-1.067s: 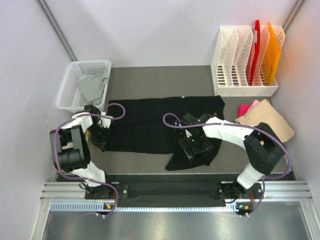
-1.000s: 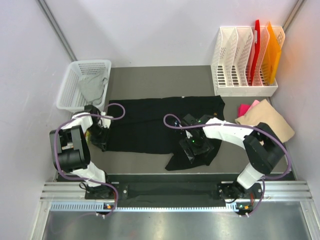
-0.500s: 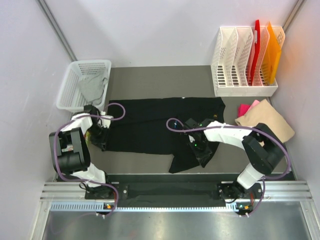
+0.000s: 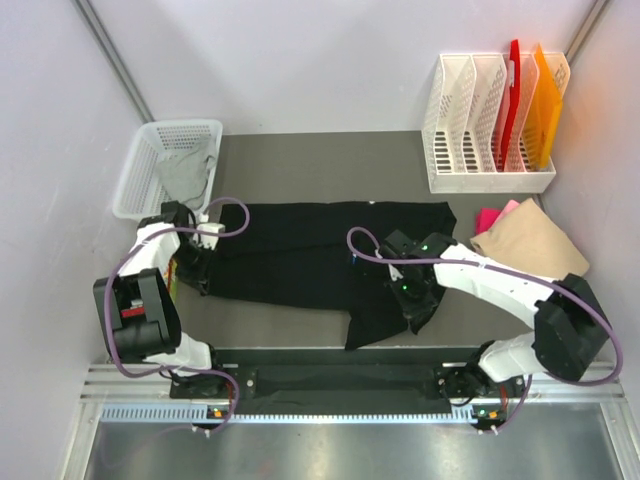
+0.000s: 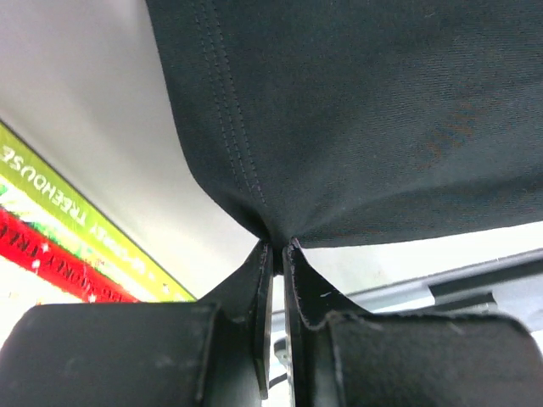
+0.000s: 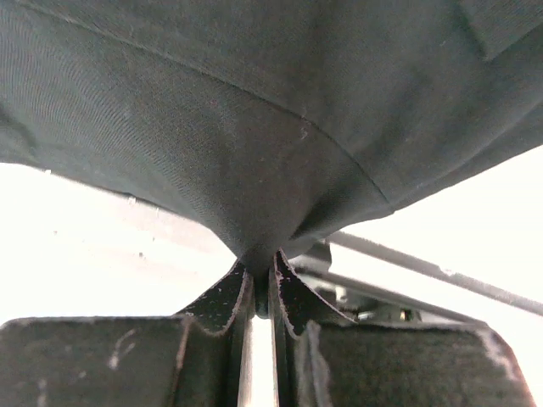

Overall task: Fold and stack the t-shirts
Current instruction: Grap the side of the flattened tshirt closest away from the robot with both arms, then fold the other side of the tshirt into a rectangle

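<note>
Black woven cloth: the shirt (image 4: 290, 250) lies spread across the middle of the counter (image 4: 320, 160). The left pincer (image 5: 277, 254) is clenched on its left edge, beside a double-stitched hem. The right pincer (image 6: 259, 275) is clenched on a fold at the shirt's near right part, drawing the cloth into a peak. A grey shirt (image 4: 185, 175) sits in the white mesh basket (image 4: 180, 126). Tan shirt (image 4: 530, 248) and pink shirt (image 4: 488, 218) lie at the right, touching. Books lie beside the left pincer.
</note>
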### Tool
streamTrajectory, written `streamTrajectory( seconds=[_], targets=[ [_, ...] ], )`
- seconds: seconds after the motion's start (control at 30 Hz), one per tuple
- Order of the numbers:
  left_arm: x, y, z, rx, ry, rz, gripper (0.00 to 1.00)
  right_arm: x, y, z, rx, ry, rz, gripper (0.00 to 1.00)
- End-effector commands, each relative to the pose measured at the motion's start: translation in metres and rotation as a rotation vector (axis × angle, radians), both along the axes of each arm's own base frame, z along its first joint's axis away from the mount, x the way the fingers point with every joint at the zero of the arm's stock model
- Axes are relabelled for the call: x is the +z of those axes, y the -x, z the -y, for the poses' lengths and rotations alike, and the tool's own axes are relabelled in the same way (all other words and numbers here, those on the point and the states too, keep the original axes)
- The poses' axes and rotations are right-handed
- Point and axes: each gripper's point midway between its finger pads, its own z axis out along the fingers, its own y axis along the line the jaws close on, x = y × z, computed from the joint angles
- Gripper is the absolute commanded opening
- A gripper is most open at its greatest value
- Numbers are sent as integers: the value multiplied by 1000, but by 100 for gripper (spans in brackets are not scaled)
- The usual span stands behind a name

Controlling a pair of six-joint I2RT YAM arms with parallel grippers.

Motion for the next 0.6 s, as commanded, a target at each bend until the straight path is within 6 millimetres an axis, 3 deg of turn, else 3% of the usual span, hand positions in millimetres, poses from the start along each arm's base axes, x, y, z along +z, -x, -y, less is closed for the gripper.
streamTrajectory(
  seconds=[0.0,0.3,0.43,0.57],
  targets=[
    [25,3,0,-44,5,25,0,31,14,8,-29,-5,-32,5],
    [43,15,4,-101,24,7,0,48,37,9,-42,-61,-96,7],
    [53,-5,8,-103,59,43,0,57,29,5,-35,-73,-84,8],
    [62,-38,19,-89,126,67,0,67,2,-2,-51,-92,-43,8]
  ],
)
